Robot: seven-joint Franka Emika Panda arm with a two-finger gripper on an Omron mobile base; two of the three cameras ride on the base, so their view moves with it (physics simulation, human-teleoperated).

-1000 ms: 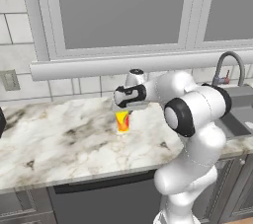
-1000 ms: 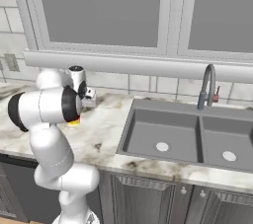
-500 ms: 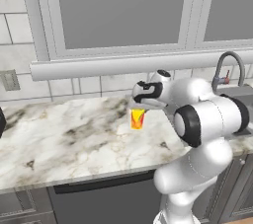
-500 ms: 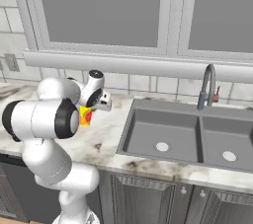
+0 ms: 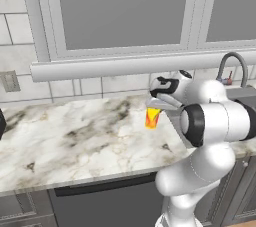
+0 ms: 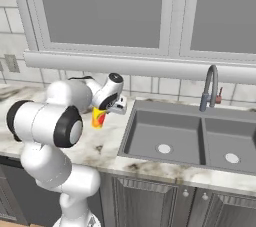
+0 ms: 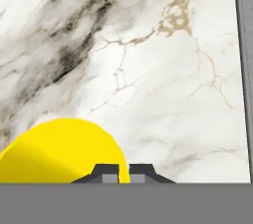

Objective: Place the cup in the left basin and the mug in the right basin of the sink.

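Holding cup (image 5: pixel 152 117) in pincer (image 5: pixel 156 105) | above marble counter (image 5: pixel 75 136) | sink (image 6: pixel 187 136) nearby, tiled wall behind

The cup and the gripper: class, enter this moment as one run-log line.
phase: carry | gripper: shut on cup | cup: lifted above counter, left of sink | left basin: empty

Left base view: from behind and left of the arm, facing forward and down over the marble counter (image 5: pixel 75 141), sink (image 5: pixel 240 93) at far right. Right base view: from behind and right, facing forward and down, sink (image 6: pixel 190 136) central. Shared: counter (image 6: pixel 107 143), faucet, window wall. Hand view: close, straight down onto counter (image 7: pixel 163 80), sink edge at right.
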